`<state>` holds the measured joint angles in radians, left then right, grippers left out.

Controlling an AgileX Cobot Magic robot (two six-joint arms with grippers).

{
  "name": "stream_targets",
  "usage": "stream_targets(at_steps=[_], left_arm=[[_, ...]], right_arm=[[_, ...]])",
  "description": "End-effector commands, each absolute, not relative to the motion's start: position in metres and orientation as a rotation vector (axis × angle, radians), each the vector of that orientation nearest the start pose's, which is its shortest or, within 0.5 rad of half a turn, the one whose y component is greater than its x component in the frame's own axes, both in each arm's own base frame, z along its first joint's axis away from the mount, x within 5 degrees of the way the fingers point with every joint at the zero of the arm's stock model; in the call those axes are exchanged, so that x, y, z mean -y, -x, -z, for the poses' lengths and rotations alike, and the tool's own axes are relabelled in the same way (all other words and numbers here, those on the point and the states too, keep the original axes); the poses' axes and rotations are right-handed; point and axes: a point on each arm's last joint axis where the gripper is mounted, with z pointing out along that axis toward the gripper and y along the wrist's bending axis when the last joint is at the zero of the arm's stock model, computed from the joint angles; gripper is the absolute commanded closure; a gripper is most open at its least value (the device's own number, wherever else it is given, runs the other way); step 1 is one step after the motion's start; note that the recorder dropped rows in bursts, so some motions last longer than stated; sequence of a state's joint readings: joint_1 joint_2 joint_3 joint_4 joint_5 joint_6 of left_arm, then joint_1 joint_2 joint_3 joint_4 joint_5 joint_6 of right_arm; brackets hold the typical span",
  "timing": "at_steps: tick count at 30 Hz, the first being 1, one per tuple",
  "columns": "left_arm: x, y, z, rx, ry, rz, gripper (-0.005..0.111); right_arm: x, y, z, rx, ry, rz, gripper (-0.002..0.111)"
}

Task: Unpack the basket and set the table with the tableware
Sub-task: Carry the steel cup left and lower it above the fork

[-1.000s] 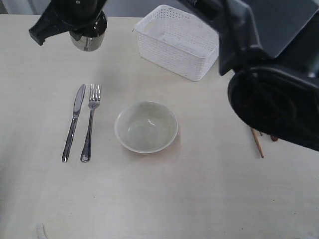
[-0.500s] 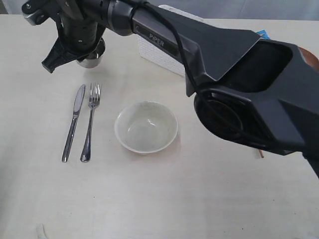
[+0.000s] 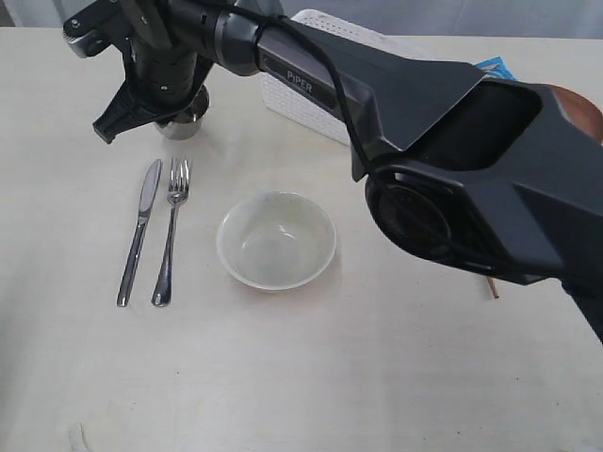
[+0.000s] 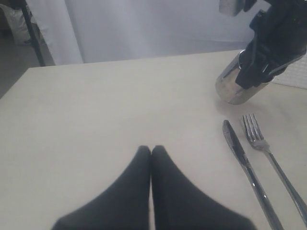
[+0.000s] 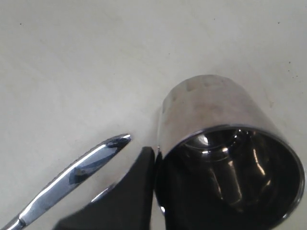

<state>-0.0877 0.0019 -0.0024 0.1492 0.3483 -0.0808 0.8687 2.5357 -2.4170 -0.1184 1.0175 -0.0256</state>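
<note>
The steel mug (image 3: 186, 120) is just beyond the tips of the knife (image 3: 139, 231) and fork (image 3: 171, 229), at the far left of the table (image 3: 301, 377). My right gripper (image 3: 155, 94) has reached across and is shut on the mug's rim (image 5: 225, 153), one finger (image 5: 136, 187) outside the wall. The mug (image 4: 234, 84) leans slightly, and whether it touches the table is unclear. The off-white bowl (image 3: 276, 240) stands in the middle. The white basket (image 3: 283, 89) is mostly hidden behind the arm. My left gripper (image 4: 151, 149) is shut and empty over bare table.
A chopstick end (image 3: 492, 285) pokes out below the right arm. A corner of the blue chip bag (image 3: 492, 66) and the brown plate's edge (image 3: 579, 102) show at the far right. The right arm's bulk covers much of the upper right of the exterior view.
My right arm has carried the mug nearer and lower, from the far edge down to just beyond the knife and fork. The left gripper was already shut and has not moved.
</note>
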Motion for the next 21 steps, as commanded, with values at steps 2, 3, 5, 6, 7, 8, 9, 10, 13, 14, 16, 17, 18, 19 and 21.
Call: stream_targets(at_steps=[2,3,5,6,7,8,9,10,13,14,16,17,18,19,21], left_arm=[[0.000,-0.054,-0.182,-1.824,-0.104,-0.024,0.107],[0.000,-0.054,-0.182,-1.824,-0.104,-0.024,0.107],[0.000,-0.054,-0.182,-1.824,-0.104,-0.024,0.107],[0.000,-0.054,-0.182,-1.824,-0.104,-0.024,0.107],[0.000,-0.054,-0.182,-1.824,-0.104,-0.024,0.107],[0.000,-0.054,-0.182,-1.824,-0.104,-0.024,0.107],[0.000,-0.054,-0.182,-1.824,-0.104,-0.024,0.107],[0.000,-0.054,-0.182,-1.824,-0.104,-0.024,0.107],[0.000,-0.054,-0.182,-1.824,-0.104,-0.024,0.107],[0.000,-0.054,-0.182,-1.824,-0.104,-0.024,0.107],[0.000,-0.054,-0.182,-1.824,-0.104,-0.024,0.107],[0.000,-0.054,-0.182,-1.824,-0.104,-0.024,0.107],[0.000,-0.054,-0.182,-1.824,-0.104,-0.024,0.107],[0.000,-0.054,-0.182,-1.824,-0.104,-0.024,0.107],[0.000,-0.054,-0.182,-1.824,-0.104,-0.024,0.107]], right_arm=[[-0.411,-0.366,-0.190,-2.350,1.157,-0.155,0.109],[-0.411,-0.364,-0.187,-2.360,1.181,-0.160,0.109],[-0.409,-0.365,-0.186,-2.370,1.185,-0.157,0.109],[-0.407,-0.367,-0.186,-2.374,1.179,-0.158,0.109],[-0.406,-0.368,-0.186,-2.375,1.176,-0.160,0.109],[-0.405,-0.370,-0.185,-2.379,1.170,-0.162,0.109],[-0.404,-0.370,-0.183,-2.379,1.168,-0.162,0.109],[-0.402,-0.372,-0.179,-2.385,1.167,-0.157,0.109],[-0.399,-0.374,-0.172,-2.399,1.164,-0.156,0.109],[-0.399,-0.374,-0.170,-2.401,1.166,-0.154,0.109],[-0.399,-0.375,-0.171,-2.393,1.167,-0.154,0.108],[-0.400,-0.375,-0.171,-2.387,1.163,-0.161,0.108],[-0.401,-0.375,-0.171,-2.385,1.159,-0.172,0.108],[-0.401,-0.375,-0.171,-2.386,1.159,-0.173,0.108],[-0.401,-0.375,-0.171,-2.377,1.170,-0.171,0.108]])
